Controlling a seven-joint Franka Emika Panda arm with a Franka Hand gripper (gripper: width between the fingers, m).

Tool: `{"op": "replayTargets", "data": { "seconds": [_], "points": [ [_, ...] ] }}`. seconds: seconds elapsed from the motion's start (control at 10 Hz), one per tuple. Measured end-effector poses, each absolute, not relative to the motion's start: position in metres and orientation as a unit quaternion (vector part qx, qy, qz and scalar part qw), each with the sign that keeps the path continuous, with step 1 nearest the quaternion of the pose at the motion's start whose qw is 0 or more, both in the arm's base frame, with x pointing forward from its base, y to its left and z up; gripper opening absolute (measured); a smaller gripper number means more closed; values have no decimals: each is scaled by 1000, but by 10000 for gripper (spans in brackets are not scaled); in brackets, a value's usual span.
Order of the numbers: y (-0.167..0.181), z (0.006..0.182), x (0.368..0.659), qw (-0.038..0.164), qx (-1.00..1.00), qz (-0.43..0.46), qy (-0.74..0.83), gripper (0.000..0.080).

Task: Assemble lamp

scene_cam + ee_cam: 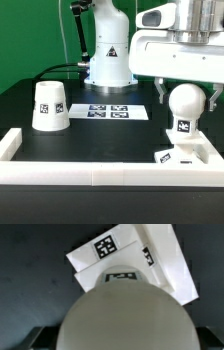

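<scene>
the bulb (183, 108) is seen held between the fingers of the gripper (184, 97), which are closed on its round head, its short stem pointing down over the flat square base (182, 156) at the exterior view's right, beside the white border rail (105, 168). whether the stem touches the base cannot be told, though it appears to. the shade (49, 106) is stood well apart on the black table (110, 137) at the exterior view's left. the marker board (115, 111) is laid between them, farther back.
</scene>
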State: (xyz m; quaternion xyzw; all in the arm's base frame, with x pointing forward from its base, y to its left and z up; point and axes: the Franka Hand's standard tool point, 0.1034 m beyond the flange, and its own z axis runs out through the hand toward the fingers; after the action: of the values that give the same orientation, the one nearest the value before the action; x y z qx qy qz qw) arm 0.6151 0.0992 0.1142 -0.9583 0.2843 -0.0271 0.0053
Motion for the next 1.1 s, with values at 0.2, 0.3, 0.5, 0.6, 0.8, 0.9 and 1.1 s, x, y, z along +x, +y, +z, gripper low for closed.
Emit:
{"op": "replayTargets", "data": {
  "seconds": [0.2, 0.3, 0.5, 0.6, 0.8, 0.9, 1.1],
  "points": [
    [97, 114, 614, 21, -922, -13, 387, 580],
    [97, 114, 613, 30, -904, -6, 427, 580],
    [98, 113, 612, 38, -861, 4, 506, 580],
    [99, 113, 611, 37, -852, 6, 521, 580],
    [102, 113, 611, 39, -833, 11, 552, 580],
    [102, 113, 611, 40, -818, 13, 574, 580],
    [103, 113, 611, 43, -786, 18, 617, 580]
  ]
}}
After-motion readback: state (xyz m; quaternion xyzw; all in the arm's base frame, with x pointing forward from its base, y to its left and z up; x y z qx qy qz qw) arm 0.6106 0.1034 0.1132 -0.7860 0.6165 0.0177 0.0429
